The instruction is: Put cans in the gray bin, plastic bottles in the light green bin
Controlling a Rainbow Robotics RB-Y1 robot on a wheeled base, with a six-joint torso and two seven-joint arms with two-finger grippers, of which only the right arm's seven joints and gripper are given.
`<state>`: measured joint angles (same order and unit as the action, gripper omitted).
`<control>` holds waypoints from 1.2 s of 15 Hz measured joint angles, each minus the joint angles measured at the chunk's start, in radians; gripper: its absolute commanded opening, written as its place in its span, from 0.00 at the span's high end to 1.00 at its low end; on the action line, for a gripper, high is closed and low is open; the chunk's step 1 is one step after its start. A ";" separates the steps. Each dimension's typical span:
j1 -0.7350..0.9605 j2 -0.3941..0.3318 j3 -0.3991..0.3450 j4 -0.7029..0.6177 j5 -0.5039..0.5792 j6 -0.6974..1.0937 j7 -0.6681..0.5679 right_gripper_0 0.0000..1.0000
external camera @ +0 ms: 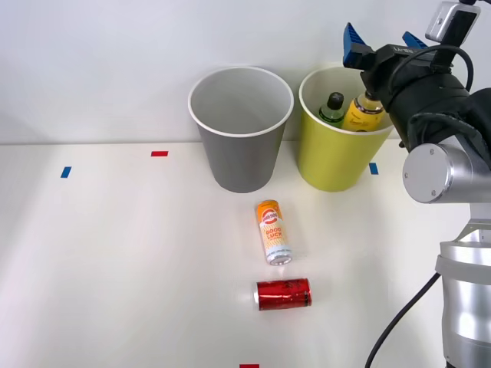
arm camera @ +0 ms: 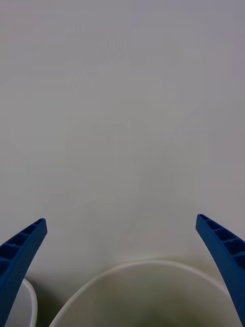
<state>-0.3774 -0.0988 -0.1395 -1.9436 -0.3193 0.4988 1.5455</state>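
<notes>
In the front view, the bottle half of the job looks finished: the green bottle (external camera: 332,107) and the yellow-orange bottle (external camera: 362,112) both stand inside the light green bin (external camera: 337,165), the green one's black cap showing above its white rim. The can half is not yet begun, as far as this shows. The gray bin (external camera: 239,157), just beside the green one toward the back edge of the table (external camera: 115,261), looks empty from here, though its floor is out of sight. The orange-and-white can (external camera: 273,231) lies on its side on the table a little in front of the gray bin, and the dented red can (external camera: 283,294) lies on its side nearer the front edge, close to the first but apart from it. The right gripper (external camera: 383,42) hangs over the far side of the green bin, above the bottles, with the arm's dark wrist bent over the bin's right rim and the blue fingers (external camera: 355,42) pointing away toward the wall. In the right wrist view, the fingers (arm camera: 20,255) stand wide apart at the two corners with nothing between them, so the gripper holds nothing; below them curves the green bin's white rim (arm camera: 145,265), with a sliver of the gray bin's rim (arm camera: 29,299) at the corner.
</notes>
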 measured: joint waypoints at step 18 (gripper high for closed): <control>0.194 0.004 0.021 -0.146 -0.027 -0.128 0.009 0.00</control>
<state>-0.1831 -0.0952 -0.1186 -2.0900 -0.3467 0.3711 1.5540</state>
